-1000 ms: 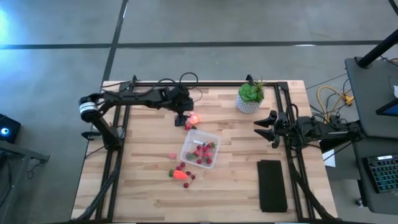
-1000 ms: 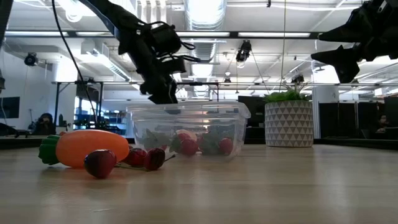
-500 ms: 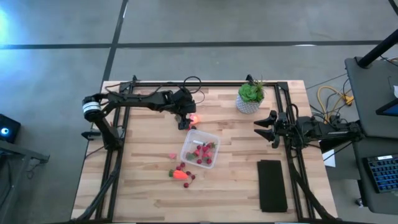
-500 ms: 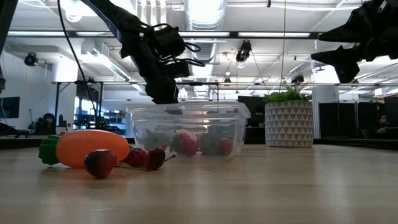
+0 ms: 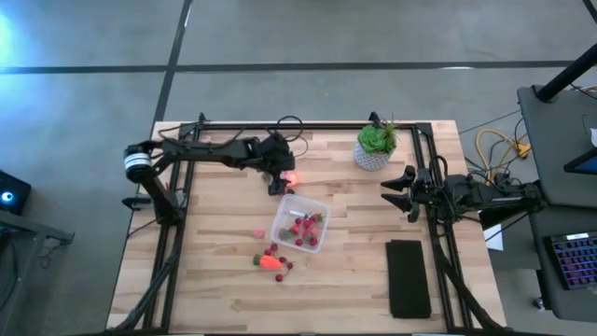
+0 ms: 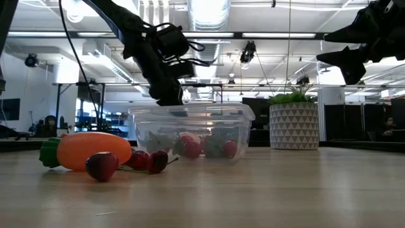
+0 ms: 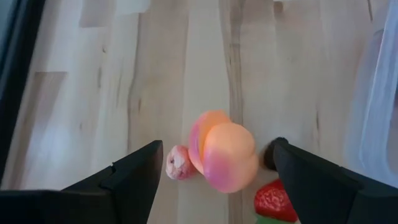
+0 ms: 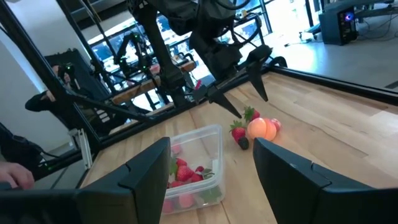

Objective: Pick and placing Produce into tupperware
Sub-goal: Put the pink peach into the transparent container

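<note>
Advancing toward the clear tupperware (image 5: 300,223), the left gripper (image 7: 214,180) hovers, jaws wide, over the pink-orange round fruit (image 7: 222,151) just beside it. Next: descend and close. Right gripper (image 5: 395,189) waits apart, open.

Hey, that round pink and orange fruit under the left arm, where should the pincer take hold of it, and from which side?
Probably straight down, closing across the round fruit's widest middle. It lies on the table between the open left pincer's fingers. One finger must slip between it and the small pink piece beside it, the other between it and the strawberry.
</note>
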Motion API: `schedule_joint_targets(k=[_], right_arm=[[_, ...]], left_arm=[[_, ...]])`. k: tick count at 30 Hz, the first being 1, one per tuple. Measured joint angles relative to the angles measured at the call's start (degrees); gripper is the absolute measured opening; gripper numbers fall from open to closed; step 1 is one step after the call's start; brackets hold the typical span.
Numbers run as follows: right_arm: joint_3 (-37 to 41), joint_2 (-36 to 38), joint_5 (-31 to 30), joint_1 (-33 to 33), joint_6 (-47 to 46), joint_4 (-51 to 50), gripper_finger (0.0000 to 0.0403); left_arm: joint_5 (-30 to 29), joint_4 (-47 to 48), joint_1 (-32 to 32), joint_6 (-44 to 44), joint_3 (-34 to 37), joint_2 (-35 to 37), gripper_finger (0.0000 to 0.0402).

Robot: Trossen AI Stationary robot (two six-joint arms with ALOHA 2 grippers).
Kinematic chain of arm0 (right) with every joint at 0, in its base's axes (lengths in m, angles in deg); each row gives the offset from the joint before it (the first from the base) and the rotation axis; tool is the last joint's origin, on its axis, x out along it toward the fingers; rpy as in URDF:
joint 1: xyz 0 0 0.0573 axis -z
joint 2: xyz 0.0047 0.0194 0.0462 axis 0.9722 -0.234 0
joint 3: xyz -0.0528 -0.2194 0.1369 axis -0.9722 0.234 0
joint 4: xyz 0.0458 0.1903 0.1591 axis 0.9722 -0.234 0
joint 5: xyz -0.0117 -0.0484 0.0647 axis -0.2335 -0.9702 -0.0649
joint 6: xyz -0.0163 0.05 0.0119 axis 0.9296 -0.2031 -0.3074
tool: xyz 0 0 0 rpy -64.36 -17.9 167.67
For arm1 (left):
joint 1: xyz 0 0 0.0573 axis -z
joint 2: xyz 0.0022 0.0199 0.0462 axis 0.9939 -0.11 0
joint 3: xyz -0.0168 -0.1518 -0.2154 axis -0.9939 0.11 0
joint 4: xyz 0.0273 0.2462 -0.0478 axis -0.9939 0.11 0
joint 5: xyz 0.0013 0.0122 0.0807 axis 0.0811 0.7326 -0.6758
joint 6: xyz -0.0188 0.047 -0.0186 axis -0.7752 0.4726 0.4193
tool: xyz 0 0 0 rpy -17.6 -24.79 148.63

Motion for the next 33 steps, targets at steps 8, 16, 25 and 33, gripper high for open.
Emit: schedule_joint_targets(k=[8,16,25,33], right_arm=[[0.0,0.0,0.0,0.0,0.0,0.0,0.0221],[0.0,0.0,-0.01,0.0,0.0,0.0,0.0221],[0.0,0.0,0.0,0.0,-0.01,0.01,0.0221],[0.0,0.0,0.0,0.0,0.01,0.0,0.0221]], left_arm=[[0.01,-0.62,0.12,0.04,0.03,-4.04,0.029],[-0.08,-1.35,0.12,0.04,0.03,-6.37,0.029],[-0.15,-4.65,0.12,0.24,0.0,-8.47,0.029],[-0.16,-3.51,0.12,0.34,0.0,-10.09,0.029]])
